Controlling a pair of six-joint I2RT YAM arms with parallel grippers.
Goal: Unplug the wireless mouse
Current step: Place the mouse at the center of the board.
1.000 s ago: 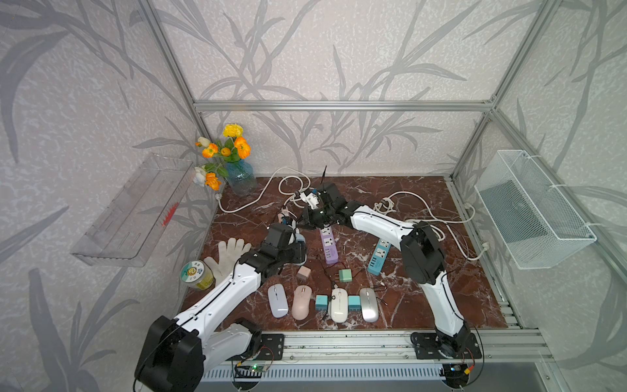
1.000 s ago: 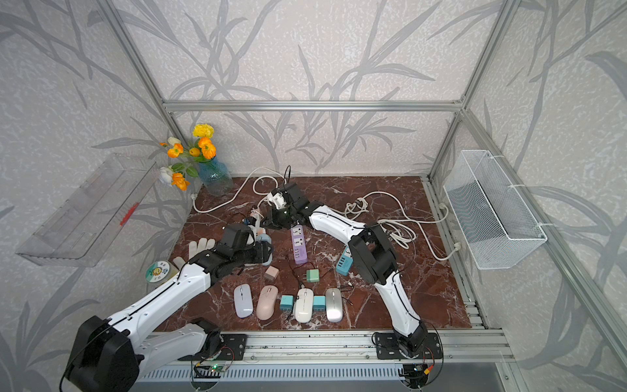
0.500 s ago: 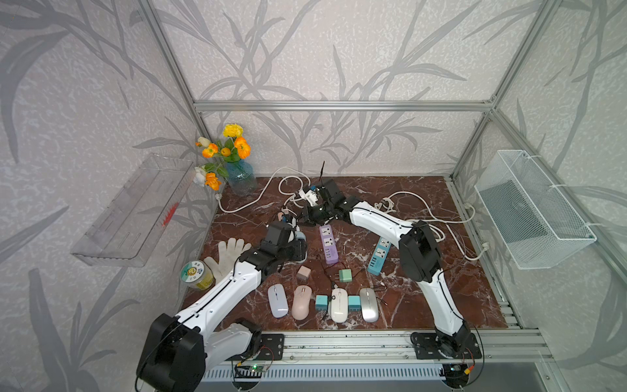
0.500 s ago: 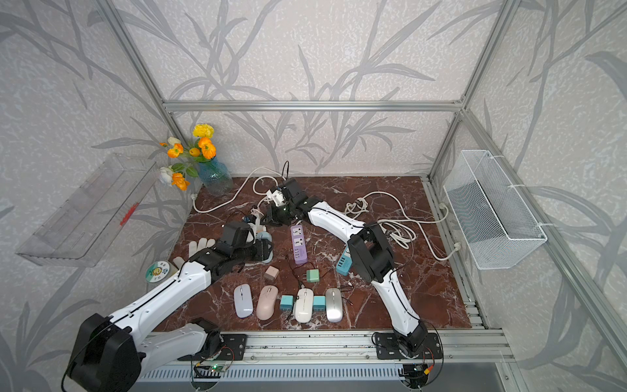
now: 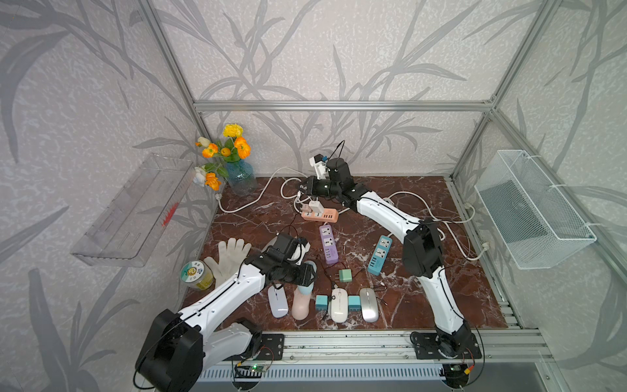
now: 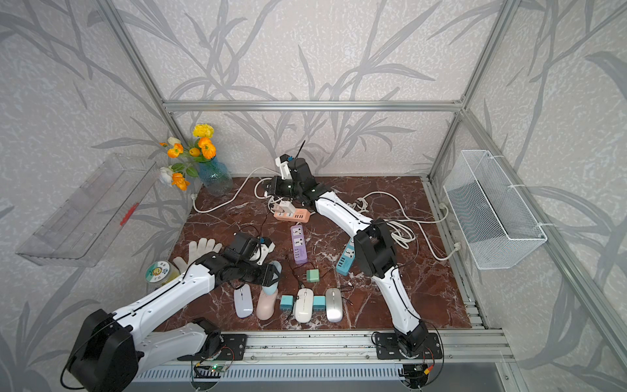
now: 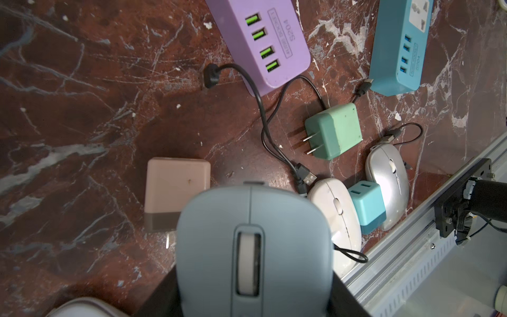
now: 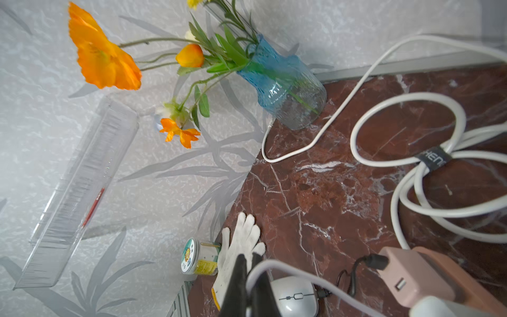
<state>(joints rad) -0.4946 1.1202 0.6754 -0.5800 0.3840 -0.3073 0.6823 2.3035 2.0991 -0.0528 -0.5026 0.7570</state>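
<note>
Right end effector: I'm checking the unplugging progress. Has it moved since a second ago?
Yes. The right end effector has shifted away from the orange power strip, either toward the back wall or upward. I cannot tell which.

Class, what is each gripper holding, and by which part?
Left gripper holds the blue mouse by its sides. Right gripper is shut at a white cable; whether it grips it cannot be told.

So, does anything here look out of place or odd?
The pale blue computer mouse is gripped in the left pincer, tilted above the pink mouse, while the other mice lie flat. A white knitted glove nearby seems stray.
</note>
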